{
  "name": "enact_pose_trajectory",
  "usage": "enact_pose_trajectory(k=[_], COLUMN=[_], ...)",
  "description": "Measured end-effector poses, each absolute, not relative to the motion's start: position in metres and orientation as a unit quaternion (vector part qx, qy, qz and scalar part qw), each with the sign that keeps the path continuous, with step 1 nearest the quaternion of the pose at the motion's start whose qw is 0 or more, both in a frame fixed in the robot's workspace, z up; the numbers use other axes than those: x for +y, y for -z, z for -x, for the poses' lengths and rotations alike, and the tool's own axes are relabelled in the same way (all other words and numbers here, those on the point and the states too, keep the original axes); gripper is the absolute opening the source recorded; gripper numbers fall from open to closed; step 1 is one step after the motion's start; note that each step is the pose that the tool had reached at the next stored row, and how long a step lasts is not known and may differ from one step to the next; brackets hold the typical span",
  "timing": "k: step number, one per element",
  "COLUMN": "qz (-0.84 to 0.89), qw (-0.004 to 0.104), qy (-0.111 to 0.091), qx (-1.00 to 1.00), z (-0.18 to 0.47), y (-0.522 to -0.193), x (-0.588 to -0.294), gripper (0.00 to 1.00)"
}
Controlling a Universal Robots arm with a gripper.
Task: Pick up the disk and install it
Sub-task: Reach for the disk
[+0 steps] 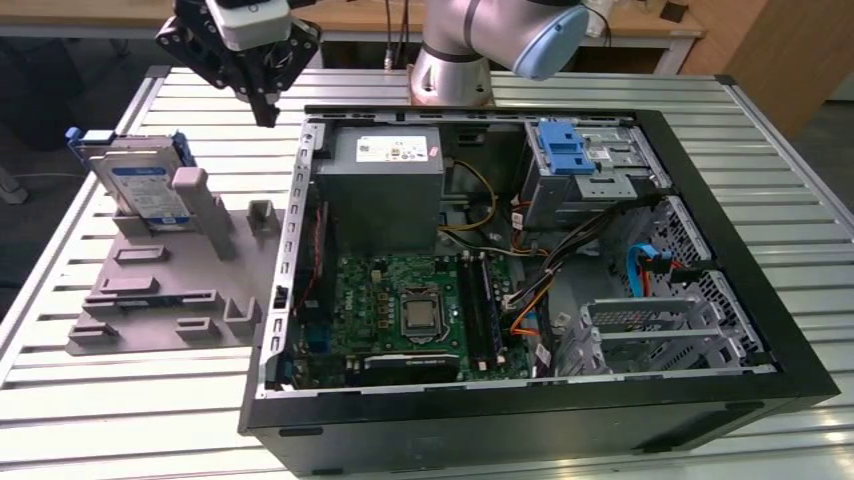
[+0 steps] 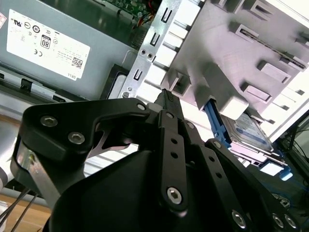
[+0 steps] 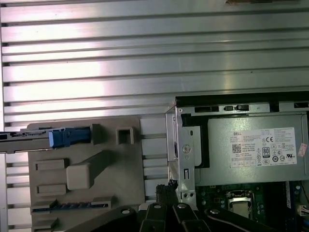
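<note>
The black gripper hangs over the ribbed aluminium table, its fingers clenched to a single point with nothing between them. It sits above the gap between the far end of the holder and the far corner of the case, clear of both.

The disk stands on edge in a slot at the far end of a matte grey plastic holder, at the exterior view's left of the case. It is a flat silver slab with a blue-and-white label and a blue plastic frame. In the first wrist view the disk shows edge-on as a thin blue strip.

The open black steel computer case lies on its side. Inside it are a boxy grey power supply, a green motherboard and a perforated silver cage with a blue latch. Bare slats lie open beyond the holder's far edge.
</note>
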State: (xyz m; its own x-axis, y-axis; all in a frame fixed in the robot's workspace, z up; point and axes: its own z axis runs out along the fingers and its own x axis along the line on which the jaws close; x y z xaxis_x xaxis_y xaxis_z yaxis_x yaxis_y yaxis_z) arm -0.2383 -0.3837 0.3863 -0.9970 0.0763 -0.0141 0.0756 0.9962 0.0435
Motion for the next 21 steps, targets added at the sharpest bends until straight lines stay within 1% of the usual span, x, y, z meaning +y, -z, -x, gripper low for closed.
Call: enact_pose_trajectory(k=[8,13,21], qz=[-0.039,-0.039,-0.023], qw=[0.008,0.001,0.000], qy=[-0.022,-0.021,-0.021], qx=[0.999,0.999,1.000], z=[0.240,0.246,0.250], y=[-0.386,-0.386,-0.386], x=[-0.383,-0.377,-0.371], gripper=[0.11,0.11,0.11])
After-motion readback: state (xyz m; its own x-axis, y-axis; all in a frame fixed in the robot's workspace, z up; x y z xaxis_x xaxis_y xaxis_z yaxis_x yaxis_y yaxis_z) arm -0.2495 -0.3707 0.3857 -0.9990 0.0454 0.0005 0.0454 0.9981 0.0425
